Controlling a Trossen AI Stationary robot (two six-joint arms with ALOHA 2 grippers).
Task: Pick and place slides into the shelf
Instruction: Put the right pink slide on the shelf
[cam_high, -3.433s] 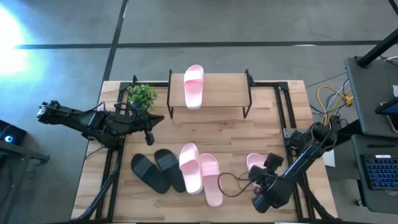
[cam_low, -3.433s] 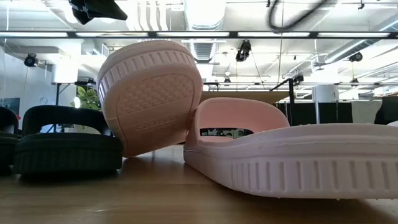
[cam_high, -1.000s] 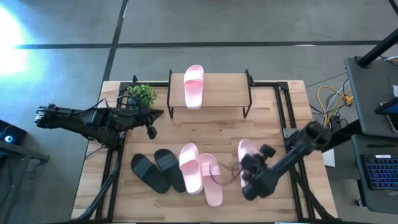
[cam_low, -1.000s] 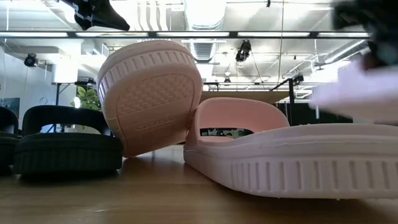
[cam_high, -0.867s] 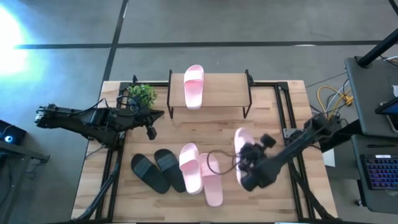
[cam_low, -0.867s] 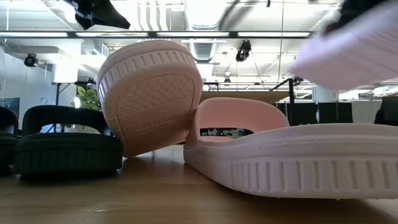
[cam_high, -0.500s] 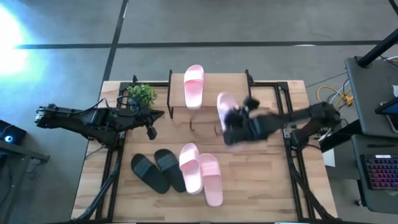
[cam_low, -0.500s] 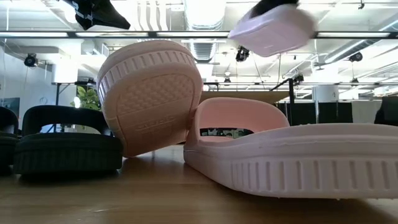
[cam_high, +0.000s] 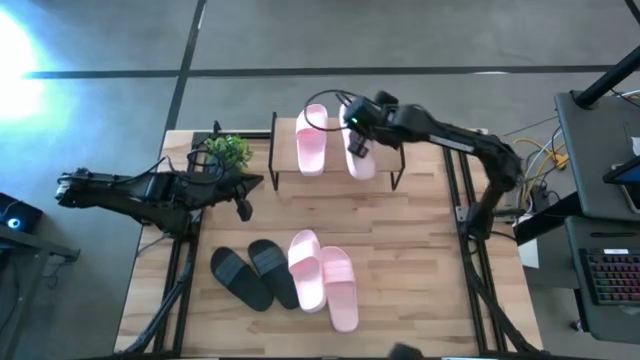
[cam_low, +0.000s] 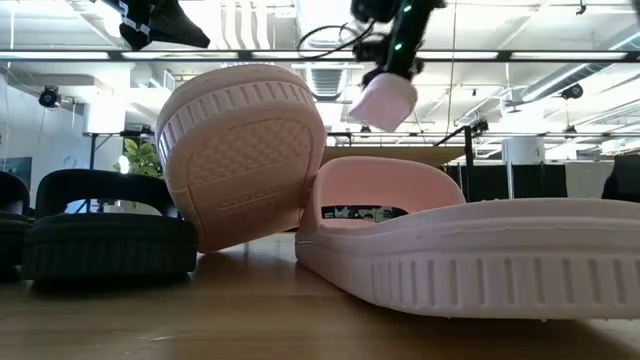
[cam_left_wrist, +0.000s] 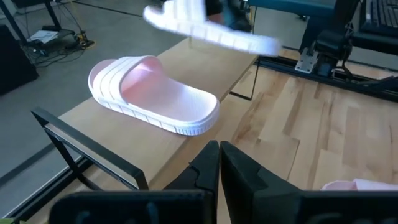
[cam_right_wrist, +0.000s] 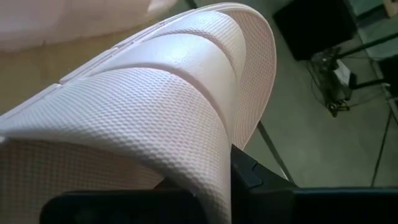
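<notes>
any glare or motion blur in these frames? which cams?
High view: strong glare at the floor's upper-left corner. Left wrist view: the carried slide is motion-blurred; the slide on the shelf is sharp. Low view: ceiling lights blown out. Right wrist view: carried slide fills the frame, its texture sharp.

A robotics lab or test floor in an open industrial hall. The low view shows an exposed ceiling (cam_low: 300, 40) with ducts, strip lights and hanging cables, and what may be dark partitions (cam_low: 500, 180) far off, though they are too small to be sure. From above, a wooden table (cam_high: 420, 250) stands on a bare concrete floor (cam_high: 350, 40) with a taped line, beside a keyboard (cam_high: 612, 280) and loose yellow cables (cam_high: 530, 155).
</notes>
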